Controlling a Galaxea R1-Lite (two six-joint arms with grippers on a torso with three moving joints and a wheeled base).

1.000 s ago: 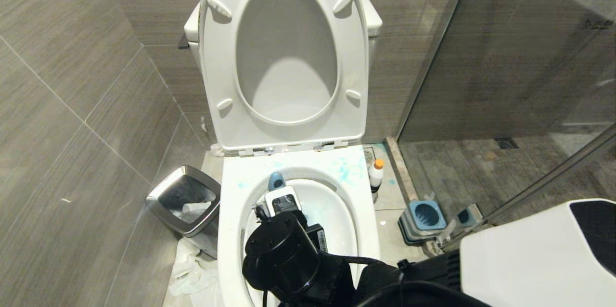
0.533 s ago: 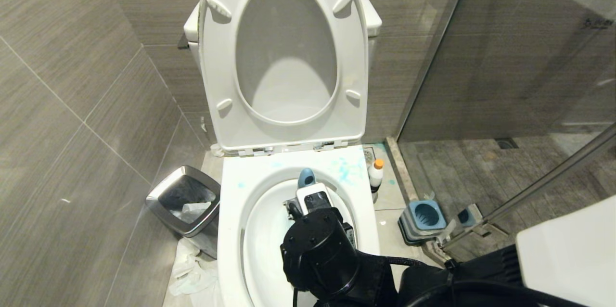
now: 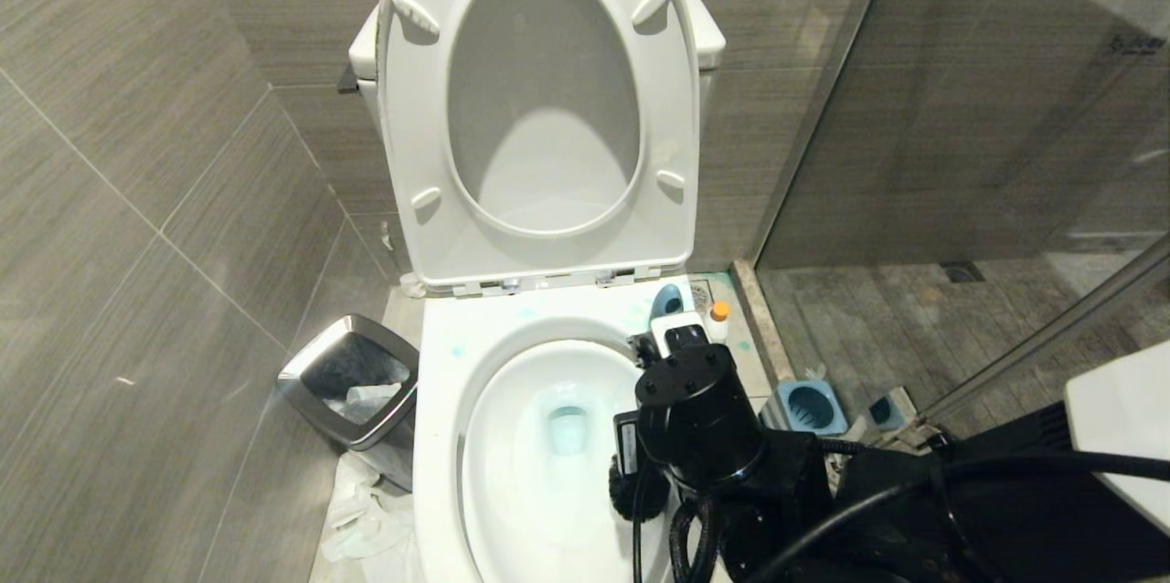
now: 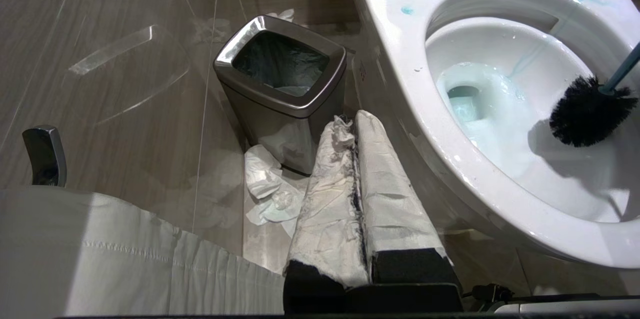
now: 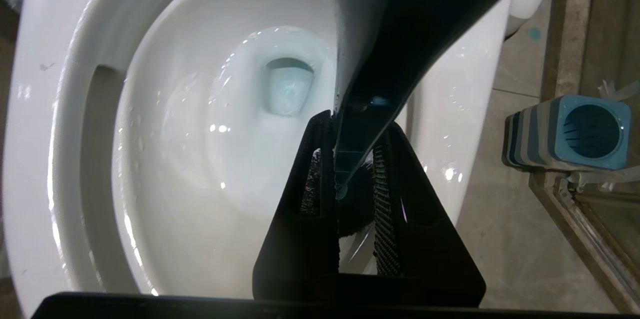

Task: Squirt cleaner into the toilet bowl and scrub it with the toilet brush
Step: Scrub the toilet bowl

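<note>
waste bin (image 3: 352, 389) left of toilet bowl (image 3: 439, 437); brush holder (image 3: 804, 408) right.

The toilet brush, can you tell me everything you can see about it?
The toilet brush has a slim slate-blue handle that looks like plastic and a round, shaggy black bristle head. The head hangs inside the toilet bowl, on the side nearest the blue-grey brush holder, above pale teal water. The handle slants upward, and the right end effector is shut on it. The handle's rounded tip pokes up past the wrist. Whether the bristles touch the bowl wall cannot be told.
</note>
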